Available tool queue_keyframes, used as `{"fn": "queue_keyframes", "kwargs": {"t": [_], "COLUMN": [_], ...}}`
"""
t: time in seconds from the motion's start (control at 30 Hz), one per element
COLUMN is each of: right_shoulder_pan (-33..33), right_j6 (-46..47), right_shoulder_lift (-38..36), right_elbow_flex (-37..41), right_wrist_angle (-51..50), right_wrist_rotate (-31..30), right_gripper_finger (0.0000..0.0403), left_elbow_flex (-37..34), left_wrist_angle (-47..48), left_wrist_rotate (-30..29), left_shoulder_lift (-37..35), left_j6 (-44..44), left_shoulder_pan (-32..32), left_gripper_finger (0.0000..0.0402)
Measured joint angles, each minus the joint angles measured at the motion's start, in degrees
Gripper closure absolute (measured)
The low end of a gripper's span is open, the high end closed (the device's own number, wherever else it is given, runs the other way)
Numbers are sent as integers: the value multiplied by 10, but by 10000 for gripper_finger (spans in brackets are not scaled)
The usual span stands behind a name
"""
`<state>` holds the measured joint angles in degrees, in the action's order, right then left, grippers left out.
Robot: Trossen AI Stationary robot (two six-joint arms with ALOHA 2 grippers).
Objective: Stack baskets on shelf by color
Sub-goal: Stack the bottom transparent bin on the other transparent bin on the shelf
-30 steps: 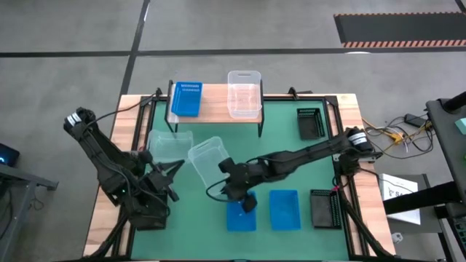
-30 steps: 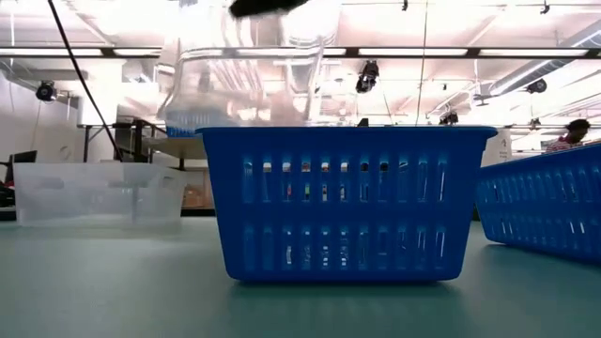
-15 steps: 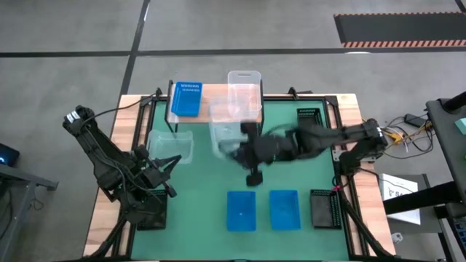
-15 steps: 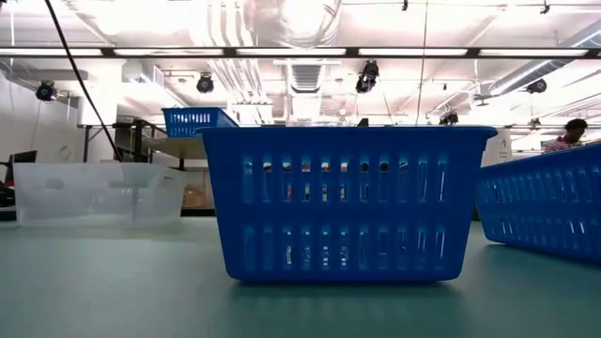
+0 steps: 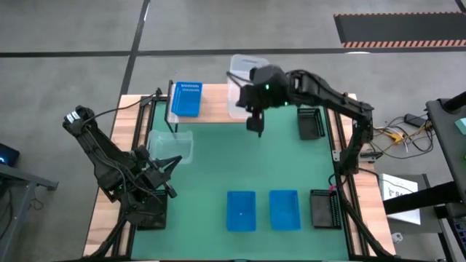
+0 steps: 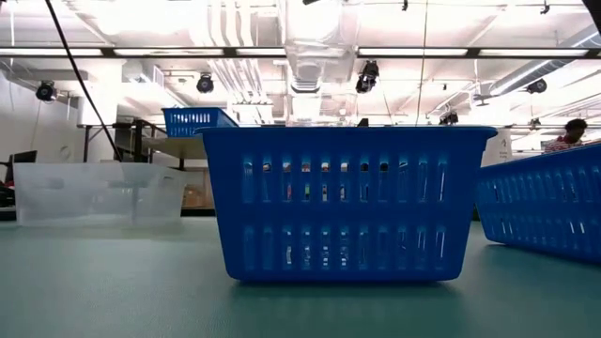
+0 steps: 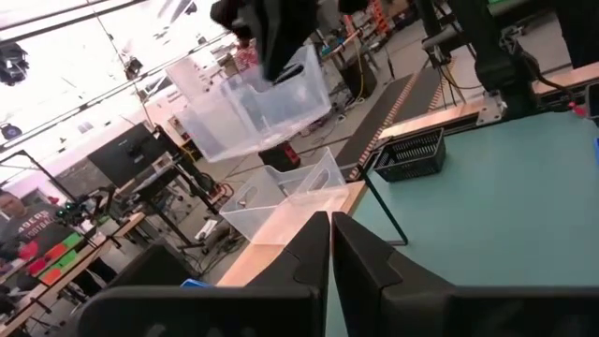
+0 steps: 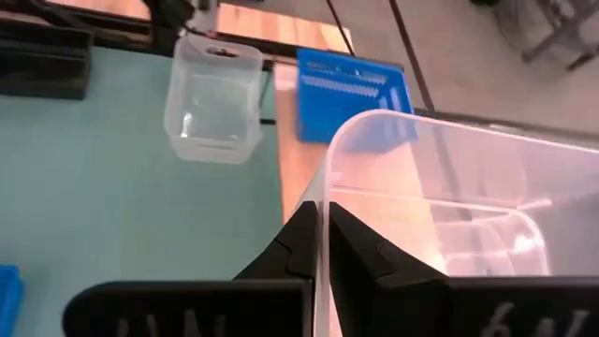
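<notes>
High view: right arm holds a clear basket [image 5: 242,93] over the shelf [image 5: 215,110], at the tabletop's 12 o'clock edge.
Right jaws [image 8: 321,225] are closed on that basket's rim, one finger on each side of the thin wall; in the left wrist view the basket hangs tilted in the air above a second clear basket [image 7: 281,195] that sits upright on the shelf's wood plank. From above, its long axis runs 12 to 6 o'clock. On the plank's 9 o'clock end a blue basket [image 5: 186,98] lies with its long axis 12 to 6 too. Another clear basket [image 5: 172,145] rests on the green tabletop [image 5: 240,164] toward 9 o'clock, beside the left jaws [image 7: 330,245], which are closed and empty. Two blue baskets [image 5: 263,209] sit side by side near 6 o'clock, and black baskets [image 5: 317,166] line the 3 o'clock edge.
</notes>
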<state>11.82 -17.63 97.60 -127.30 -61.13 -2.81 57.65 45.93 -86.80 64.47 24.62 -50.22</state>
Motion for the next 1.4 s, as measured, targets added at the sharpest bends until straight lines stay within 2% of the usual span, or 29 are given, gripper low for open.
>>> {"fn": "queue_keyframes", "kwargs": {"t": [0.23, 0.77, 1.4], "right_shoulder_pan": [47, 69, 84], "right_j6": [-4, -64, -80], "right_shoulder_lift": [12, 64, 75], "right_elbow_flex": [8, 8, 10], "right_wrist_angle": [-5, -3, -13], "right_wrist_rotate": [17, 18, 48], "right_gripper_finger": [394, 394, 394], "left_elbow_flex": [0, 0, 0], "left_wrist_angle": [0, 0, 0], "left_wrist_rotate": [0, 0, 0], "left_shoulder_lift": [0, 0, 0], "left_j6": [0, -1, -1], "left_shoulder_pan": [0, 0, 0], "left_gripper_finger": [402, 402, 402]}}
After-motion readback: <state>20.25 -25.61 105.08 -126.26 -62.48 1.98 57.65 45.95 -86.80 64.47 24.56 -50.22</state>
